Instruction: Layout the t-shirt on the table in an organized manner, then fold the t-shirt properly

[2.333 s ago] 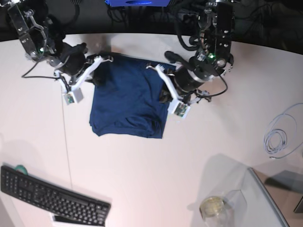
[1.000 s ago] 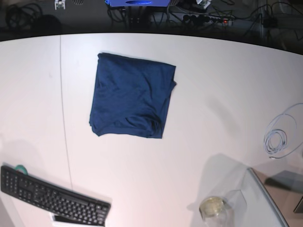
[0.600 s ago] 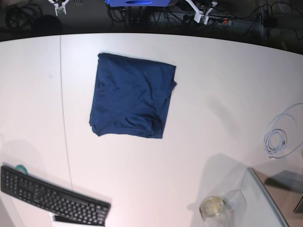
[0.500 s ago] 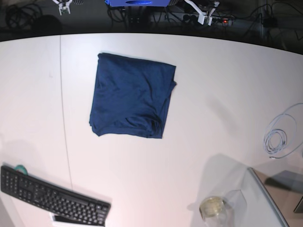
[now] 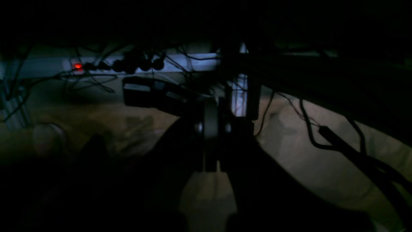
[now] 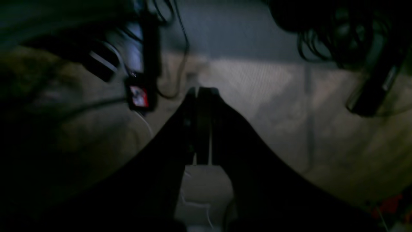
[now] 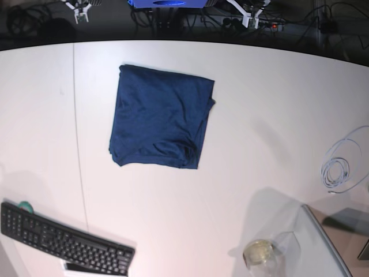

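Both arms now off the white table (image 7: 259, 115), claws (image 5: 210, 161) (image 6: 199, 154) closed, empty; soft navy t-shirt (image 7: 160, 123) folded roughly square

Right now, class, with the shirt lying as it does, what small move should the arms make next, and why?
Probably none beyond staying parked. The t-shirt lies folded into a compact rectangle on the table, and both grippers, left gripper and right gripper, are shut and empty past the far edge. At most, tidy the slightly bunched right edge.
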{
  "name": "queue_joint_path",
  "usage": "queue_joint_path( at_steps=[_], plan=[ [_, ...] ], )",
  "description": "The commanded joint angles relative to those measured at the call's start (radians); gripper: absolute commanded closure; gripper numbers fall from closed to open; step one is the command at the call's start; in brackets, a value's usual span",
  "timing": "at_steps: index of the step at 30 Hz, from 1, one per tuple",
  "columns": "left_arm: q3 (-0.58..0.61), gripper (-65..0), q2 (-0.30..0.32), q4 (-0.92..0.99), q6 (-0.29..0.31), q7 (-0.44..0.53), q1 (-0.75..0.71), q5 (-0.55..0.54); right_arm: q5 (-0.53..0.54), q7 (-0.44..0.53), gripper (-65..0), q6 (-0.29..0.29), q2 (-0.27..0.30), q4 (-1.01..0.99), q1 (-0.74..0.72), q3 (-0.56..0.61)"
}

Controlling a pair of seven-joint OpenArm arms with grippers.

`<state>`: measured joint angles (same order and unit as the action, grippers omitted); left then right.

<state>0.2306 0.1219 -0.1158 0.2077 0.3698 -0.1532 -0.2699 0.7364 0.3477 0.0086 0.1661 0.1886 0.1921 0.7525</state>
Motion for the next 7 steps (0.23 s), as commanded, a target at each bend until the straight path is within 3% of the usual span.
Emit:
queue_joint_path(
  at_steps=[1,7],
  plan=[
    [0.002,0.0,0.009,0.001,-0.018,0.007,-0.01,-0.001,0.004,0.007,0.0,-0.008,0.006,0.001,0.008,-0.003],
    [-0.006,0.0,0.049,0.0,-0.052,0.015,-0.004,-0.001,0.004,0.007,0.0,-0.008,0.005,0.016,-0.021,0.0]
  ],
)
